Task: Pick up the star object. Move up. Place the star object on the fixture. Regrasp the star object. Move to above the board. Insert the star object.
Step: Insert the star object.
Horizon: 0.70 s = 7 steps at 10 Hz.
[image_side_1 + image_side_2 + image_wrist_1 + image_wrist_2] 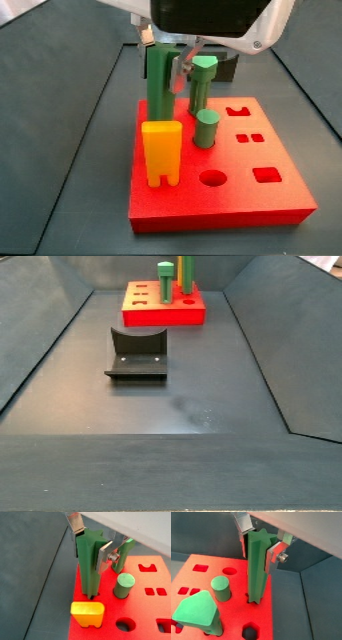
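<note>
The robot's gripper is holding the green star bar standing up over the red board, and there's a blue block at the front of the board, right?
Nearly. The gripper does hold the star object upright over the board, but the block at the front of the board is yellow, not blue. A side view shows it clearly.

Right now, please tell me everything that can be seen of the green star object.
The star object is a long, slender green bar with ridged, grooved sides, matte like plastic. It stands upright at the edge of the red board, its lower end at or just inside a hole there; how deep cannot be told. The gripper is above the board, and its silver fingers close on the bar's upper part. In a side view it stands beside the triangle-topped peg.
</note>
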Available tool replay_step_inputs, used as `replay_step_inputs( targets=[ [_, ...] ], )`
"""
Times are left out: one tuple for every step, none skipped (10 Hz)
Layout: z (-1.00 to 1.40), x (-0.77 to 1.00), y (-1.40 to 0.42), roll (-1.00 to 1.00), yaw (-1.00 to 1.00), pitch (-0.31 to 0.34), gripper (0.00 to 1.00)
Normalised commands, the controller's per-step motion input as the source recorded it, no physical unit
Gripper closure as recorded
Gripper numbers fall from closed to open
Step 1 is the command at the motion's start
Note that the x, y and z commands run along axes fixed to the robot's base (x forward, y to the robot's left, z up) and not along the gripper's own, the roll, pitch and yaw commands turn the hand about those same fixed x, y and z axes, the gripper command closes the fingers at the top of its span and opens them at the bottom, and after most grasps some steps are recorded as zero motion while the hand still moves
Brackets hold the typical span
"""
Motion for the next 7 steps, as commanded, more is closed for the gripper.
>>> replay_step_inputs(
  targets=[
    [-0.32, 0.01, 0.00, 0.08, 0.00, 0.046, 1.00],
    [-0.75, 0.12, 0.00, 0.08, 0.09, 0.000, 1.00],
    [-0.85, 0.37, 0.00, 0.04, 0.01, 0.004, 1.00],
    [-0.82, 0.32, 0.00, 0.04, 0.00, 0.011, 1.00],
    [-0.87, 0.19, 0.00, 0.06, 0.00, 0.000, 1.00],
    [-0.90, 0.09, -0.05, 0.10, 0.00, 0.000, 1.00],
    [-0.86, -0.04, -0.09, 0.14, 0.00, -0.030, 1.00]
  ],
)
